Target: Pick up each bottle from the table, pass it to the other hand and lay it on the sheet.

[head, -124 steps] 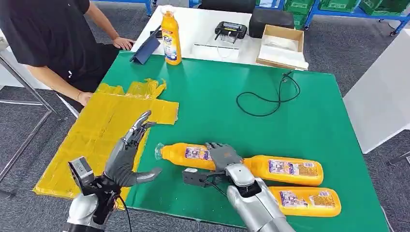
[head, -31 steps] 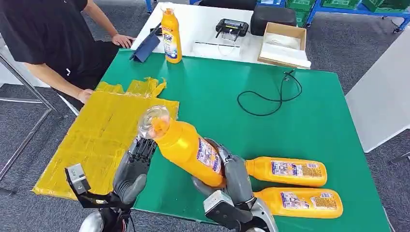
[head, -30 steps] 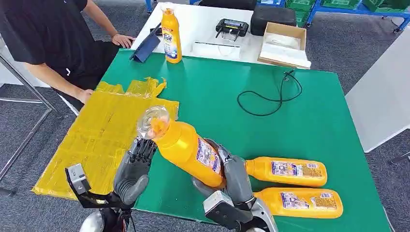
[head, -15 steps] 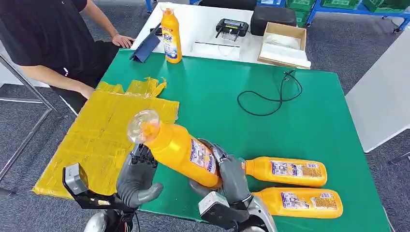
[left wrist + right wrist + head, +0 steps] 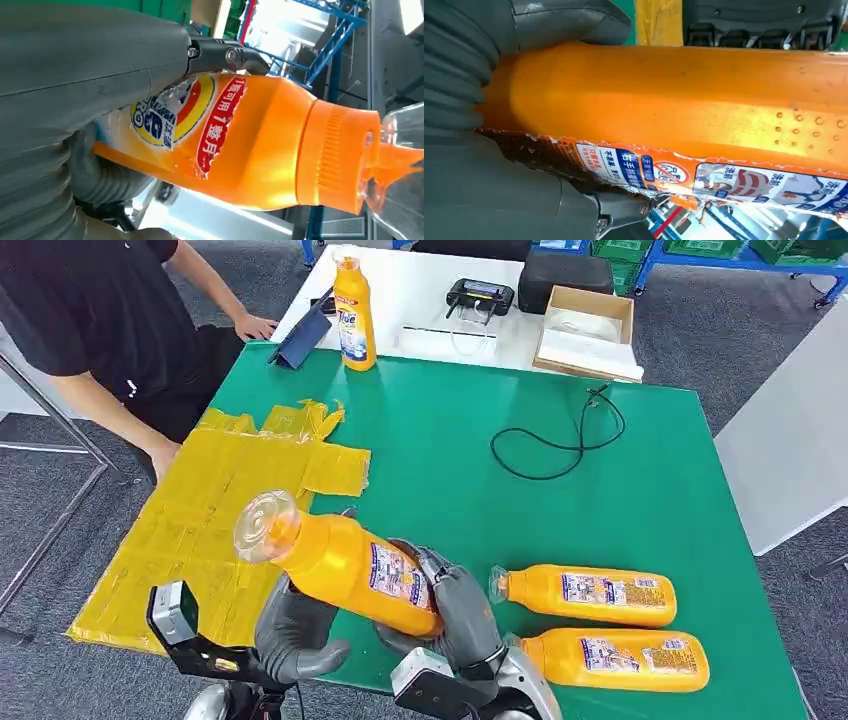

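A green table (image 5: 450,450) was seen bearing a yellow sheet (image 5: 200,520), two lying bottles (image 5: 585,595) and a black cable (image 5: 555,435).

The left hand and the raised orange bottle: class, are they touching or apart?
Touching. In the left wrist view the left hand is open at the raised orange bottle, its thumb and fingers spread. The head view shows the right hand gripping the bottle's base.

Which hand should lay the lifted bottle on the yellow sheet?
Left. The left hand is already open at the lifted bottle alongside the right hand, and it sits beside the yellow sheet. The right hand would have to reach across.
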Robot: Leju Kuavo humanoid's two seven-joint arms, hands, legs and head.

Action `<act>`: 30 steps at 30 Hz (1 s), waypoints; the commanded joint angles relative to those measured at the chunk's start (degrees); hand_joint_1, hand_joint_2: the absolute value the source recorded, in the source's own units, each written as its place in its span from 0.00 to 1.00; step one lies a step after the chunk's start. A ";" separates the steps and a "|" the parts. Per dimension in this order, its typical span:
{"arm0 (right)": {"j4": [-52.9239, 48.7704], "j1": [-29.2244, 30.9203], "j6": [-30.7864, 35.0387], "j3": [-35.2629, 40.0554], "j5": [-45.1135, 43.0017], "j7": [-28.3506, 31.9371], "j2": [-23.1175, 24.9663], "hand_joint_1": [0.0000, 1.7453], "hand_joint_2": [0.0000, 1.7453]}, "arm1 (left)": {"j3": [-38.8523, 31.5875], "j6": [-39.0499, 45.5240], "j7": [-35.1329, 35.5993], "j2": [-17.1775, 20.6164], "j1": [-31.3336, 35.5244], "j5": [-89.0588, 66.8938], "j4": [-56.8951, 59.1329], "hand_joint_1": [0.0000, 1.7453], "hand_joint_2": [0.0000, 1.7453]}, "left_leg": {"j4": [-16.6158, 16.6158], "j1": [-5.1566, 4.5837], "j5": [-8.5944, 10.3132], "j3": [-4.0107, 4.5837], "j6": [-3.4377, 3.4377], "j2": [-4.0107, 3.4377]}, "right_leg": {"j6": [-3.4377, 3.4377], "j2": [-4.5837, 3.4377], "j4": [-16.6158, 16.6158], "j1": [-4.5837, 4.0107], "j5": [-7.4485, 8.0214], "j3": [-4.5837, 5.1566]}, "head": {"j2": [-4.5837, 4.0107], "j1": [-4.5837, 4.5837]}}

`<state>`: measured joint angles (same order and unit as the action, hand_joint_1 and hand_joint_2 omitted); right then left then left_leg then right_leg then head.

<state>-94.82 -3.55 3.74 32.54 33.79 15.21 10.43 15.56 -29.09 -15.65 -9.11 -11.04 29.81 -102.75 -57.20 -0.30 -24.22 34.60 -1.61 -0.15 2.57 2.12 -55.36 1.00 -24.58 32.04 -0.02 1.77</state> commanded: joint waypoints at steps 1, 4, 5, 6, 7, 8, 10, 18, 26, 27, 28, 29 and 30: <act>7.26 1.98 -0.44 4.08 1.84 0.10 -2.71 1.00 1.00 | 3.49 0.12 -0.60 3.29 1.16 -1.19 4.03 0.00 1.00 | 0.11 0.04 -0.01 -0.22 0.11 -0.05 | -0.11 -0.19 0.13 -0.02 0.01 -0.22 | 0.00 -0.02; 8.80 1.78 -0.58 5.54 2.77 0.52 -2.98 1.00 1.00 | 3.95 0.55 -2.12 3.12 1.04 -3.29 5.10 0.00 1.00 | 0.13 0.04 -0.05 -0.31 0.15 -0.04 | -0.15 -0.23 0.15 -0.02 -0.03 -0.31 | 0.00 -0.02; 9.48 1.84 -0.70 6.15 2.91 0.61 -3.03 1.00 1.00 | 3.78 0.91 -2.52 2.87 1.23 -4.11 5.57 0.00 1.00 | 0.12 0.04 -0.03 -0.27 0.12 -0.02 | -0.12 -0.18 0.15 -0.02 -0.02 -0.28 | 0.00 0.00; 9.98 2.04 -0.86 6.72 3.07 0.69 -3.12 1.00 1.00 | 3.55 0.98 -2.71 2.66 1.50 -4.51 5.89 0.00 1.00 | 0.09 0.03 -0.01 -0.18 0.08 -0.02 | -0.08 -0.12 0.12 -0.02 0.00 -0.19 | 0.00 -0.02; 10.65 2.37 -1.13 7.51 3.21 0.72 -3.23 1.00 1.00 | 3.06 1.29 -2.78 2.37 1.88 -5.12 6.13 0.00 1.00 | 0.11 0.06 -0.08 -0.38 0.19 -0.02 | -0.20 -0.27 0.16 -0.04 -0.07 -0.41 | 0.00 0.00; 10.83 2.40 -1.22 7.68 3.25 0.72 -3.26 1.00 1.00 | 2.89 1.43 -2.83 2.24 1.92 -5.33 6.12 0.00 1.00 | 0.11 0.03 -0.02 -0.24 0.11 -0.03 | -0.12 -0.18 0.12 -0.01 -0.02 -0.24 | 0.00 0.00; 11.61 2.64 -1.75 8.62 3.24 0.64 -3.37 1.00 1.00 | 2.39 1.33 -2.76 2.00 2.11 -5.72 6.11 0.00 1.00 | 0.10 0.03 -0.01 -0.20 0.11 -0.02 | -0.12 -0.17 0.11 -0.01 -0.01 -0.21 | 0.00 0.00; 10.57 2.54 -2.36 10.41 4.09 -0.09 -4.29 1.00 1.00 | 1.78 2.79 -1.91 1.60 2.57 -7.73 4.68 1.00 1.00 | 0.04 0.06 -0.02 -0.15 0.11 0.03 | -0.11 -0.10 0.09 -0.05 -0.03 -0.16 | 0.00 0.00; 9.92 2.52 -2.51 9.95 3.86 -0.63 -4.50 1.00 1.00 | 1.88 2.31 -1.97 1.91 3.01 -7.87 4.81 1.00 1.00 | 0.04 0.04 0.00 -0.09 0.09 0.06 | -0.09 -0.05 0.07 -0.02 -0.02 -0.09 | 0.00 0.00; 9.92 2.52 -2.51 9.95 3.86 -0.63 -4.50 1.00 1.00 | 1.88 2.31 -1.97 1.91 3.01 -7.87 4.81 1.00 1.00 | 0.03 0.05 -0.03 -0.16 0.12 0.09 | -0.13 -0.07 0.07 -0.03 -0.06 -0.18 | 0.00 -0.02; 9.92 2.52 -2.51 9.95 3.86 -0.63 -4.50 1.00 1.00 | 1.88 2.31 -1.97 1.91 3.01 -7.87 4.81 1.00 1.00 | 0.03 0.05 -0.01 -0.11 0.10 0.07 | -0.10 -0.06 0.07 -0.04 -0.03 -0.12 | 0.00 0.00; 9.92 2.52 -2.51 9.95 3.86 -0.63 -4.50 1.00 1.00 | 1.88 2.31 -1.97 1.91 3.01 -7.87 4.81 1.00 1.00 | 0.04 0.03 0.00 -0.08 0.07 0.05 | -0.08 -0.04 0.06 -0.01 -0.02 -0.07 | 0.00 0.00; 9.92 2.52 -2.51 9.95 3.86 -0.63 -4.50 1.00 1.00 | 1.88 2.31 -1.97 1.91 3.01 -7.87 4.81 1.00 1.00 | 0.04 0.05 -0.01 -0.14 0.11 0.07 | -0.12 -0.07 0.07 -0.03 -0.04 -0.14 | 0.00 -0.02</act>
<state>-87.76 -1.94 2.30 39.67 37.35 14.75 7.76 15.96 -26.67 -18.01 -7.98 -10.78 22.05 -99.91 -57.20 -0.30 -24.22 34.61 -1.61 -0.16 2.57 2.11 -55.36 1.00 -24.59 32.09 -0.02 1.75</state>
